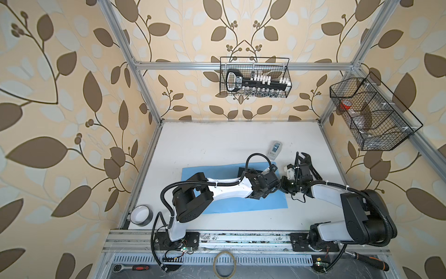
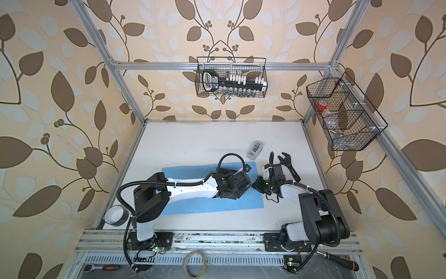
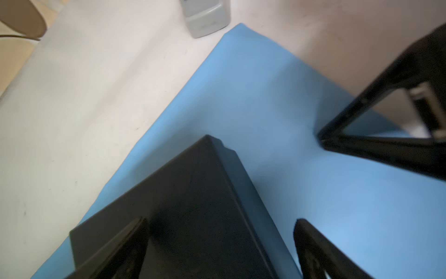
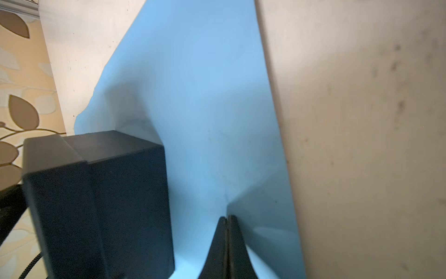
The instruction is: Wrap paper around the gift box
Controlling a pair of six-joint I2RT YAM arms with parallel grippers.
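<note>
Straddling box [image 3: 205, 193] corner: left gripper [image 3: 220, 220], jaws wide apart, gripping nothing | box: matte near-black cardboard, squarish, lidded, on smooth sky-blue paper [image 1: 224, 206], at its 1 o'clock end | right gripper [image 4: 226, 217]: jaws together at paper's creased 3 o'clock edge, pinch unclear | dispenser [image 1: 275, 149]: label unreadable

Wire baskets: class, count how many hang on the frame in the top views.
2. One wire basket hangs on the back rail; the other hangs on the right-side rail. None appears hidden.
</note>
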